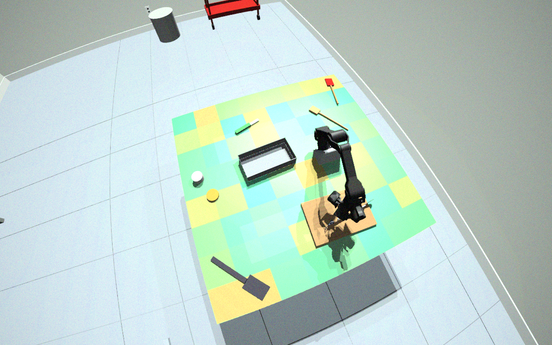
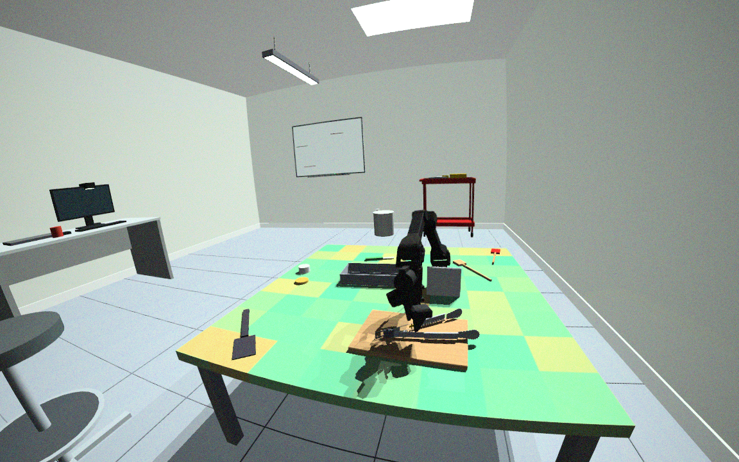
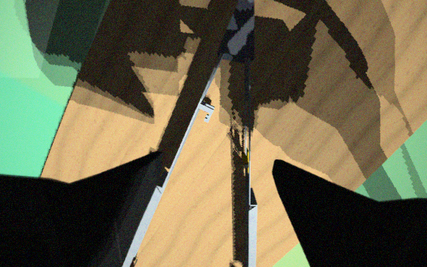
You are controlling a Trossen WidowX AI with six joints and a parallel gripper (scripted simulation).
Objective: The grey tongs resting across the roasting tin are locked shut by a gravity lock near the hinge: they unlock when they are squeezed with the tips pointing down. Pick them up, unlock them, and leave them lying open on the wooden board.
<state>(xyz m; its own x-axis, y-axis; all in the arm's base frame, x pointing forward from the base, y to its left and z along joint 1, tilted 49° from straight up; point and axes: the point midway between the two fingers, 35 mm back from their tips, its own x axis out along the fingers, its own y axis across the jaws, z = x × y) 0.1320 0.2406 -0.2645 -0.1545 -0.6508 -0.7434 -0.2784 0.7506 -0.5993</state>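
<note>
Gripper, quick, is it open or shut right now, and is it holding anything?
Gripper: open, holding nothing; the grey tongs lie spread between its fingers on the wooden board.

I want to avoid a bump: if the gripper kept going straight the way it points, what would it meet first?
Probably the tongs: their spread arms lie between the open gripper's fingers, on the wooden board just beyond. Depth is unclear.

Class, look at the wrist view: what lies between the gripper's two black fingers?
In the wrist view, the grey tongs, arms spread apart, lie on the wooden board between the open gripper's fingers.
</note>
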